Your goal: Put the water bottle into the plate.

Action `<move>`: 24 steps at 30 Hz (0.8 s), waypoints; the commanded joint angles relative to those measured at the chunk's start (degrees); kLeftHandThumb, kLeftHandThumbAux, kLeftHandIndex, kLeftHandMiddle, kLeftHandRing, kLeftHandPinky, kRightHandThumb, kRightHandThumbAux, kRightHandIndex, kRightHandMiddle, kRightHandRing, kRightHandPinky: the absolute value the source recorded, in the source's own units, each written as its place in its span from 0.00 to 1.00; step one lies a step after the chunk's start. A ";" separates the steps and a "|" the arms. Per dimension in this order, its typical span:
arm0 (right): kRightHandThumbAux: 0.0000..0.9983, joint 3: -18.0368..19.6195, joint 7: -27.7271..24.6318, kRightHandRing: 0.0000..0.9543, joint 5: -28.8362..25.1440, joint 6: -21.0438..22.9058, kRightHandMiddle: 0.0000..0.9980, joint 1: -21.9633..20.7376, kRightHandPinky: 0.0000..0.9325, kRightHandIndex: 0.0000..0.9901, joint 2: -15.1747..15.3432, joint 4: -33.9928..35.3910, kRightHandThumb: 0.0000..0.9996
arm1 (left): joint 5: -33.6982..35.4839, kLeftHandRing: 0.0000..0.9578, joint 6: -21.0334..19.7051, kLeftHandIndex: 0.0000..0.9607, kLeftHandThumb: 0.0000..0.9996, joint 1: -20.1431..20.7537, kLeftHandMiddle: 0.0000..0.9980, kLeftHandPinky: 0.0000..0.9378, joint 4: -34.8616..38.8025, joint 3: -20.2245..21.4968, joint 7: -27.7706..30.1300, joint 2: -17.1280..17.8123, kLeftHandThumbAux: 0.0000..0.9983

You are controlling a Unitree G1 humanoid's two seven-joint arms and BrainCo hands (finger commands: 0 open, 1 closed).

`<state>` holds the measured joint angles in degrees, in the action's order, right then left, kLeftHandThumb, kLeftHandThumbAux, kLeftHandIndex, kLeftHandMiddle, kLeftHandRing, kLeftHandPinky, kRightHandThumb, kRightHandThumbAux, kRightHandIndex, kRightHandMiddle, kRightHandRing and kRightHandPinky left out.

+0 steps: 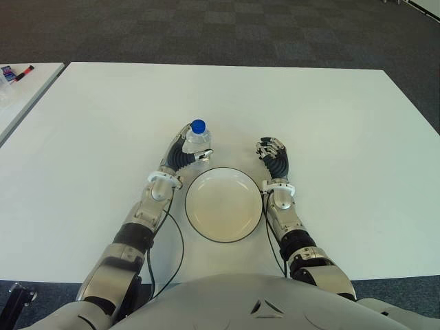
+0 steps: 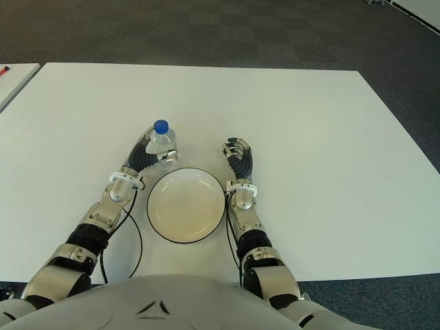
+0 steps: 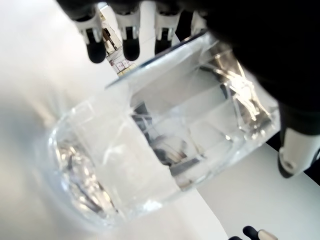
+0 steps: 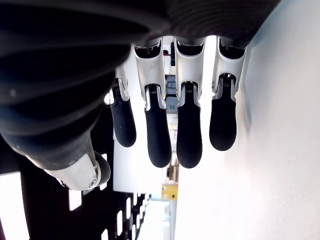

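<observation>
The water bottle (image 1: 198, 139) stands upright on the white table (image 1: 344, 124), just beyond the far left rim of the plate (image 1: 223, 203) and not yet in it, with the left hand (image 1: 182, 155) open around its clear body; the wrist view shows its fingers (image 3: 131, 30) spread on one side and the thumb held open on the other, so the grasp is still open. The risk, as I judge it, is the thin, crinkled plastic: squeezed too hard it may buckle and slip, and a tall bottle set on the plate's sloping rim (rather than its flat centre) could tip over. The right hand (image 1: 273, 157) shows beside the plate's right rim, fingers partly curled and holding nothing. Count: one bottle with one blue cap (image 1: 198, 126), one plate, two hands.
</observation>
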<state>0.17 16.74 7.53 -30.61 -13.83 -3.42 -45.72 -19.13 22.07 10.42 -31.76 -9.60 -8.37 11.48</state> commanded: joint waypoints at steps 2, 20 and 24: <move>0.67 0.02 0.24 0.54 0.03 1.38 0.49 1.27 0.58 0.36 -0.40 -1.75 0.94 | 0.47 0.00 0.25 0.00 0.00 0.34 0.00 0.00 -1.07 0.17 0.59 0.01 0.57; 0.67 0.21 -0.16 0.54 -0.31 1.37 0.49 1.07 0.58 0.36 -0.31 -2.00 0.94 | 1.20 0.00 -0.26 0.00 0.00 0.72 0.00 0.00 -2.13 0.26 0.79 -0.20 0.62; 0.67 0.20 -0.22 0.54 -0.31 1.22 0.49 1.03 0.58 0.36 -0.27 -2.11 0.94 | 0.94 0.00 -0.33 0.00 0.00 1.27 0.00 0.00 -3.52 0.14 0.61 -0.10 0.63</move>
<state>0.21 16.68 7.48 -30.61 -13.91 -3.41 -45.84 -18.28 22.24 10.61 -33.31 -9.57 -8.36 11.41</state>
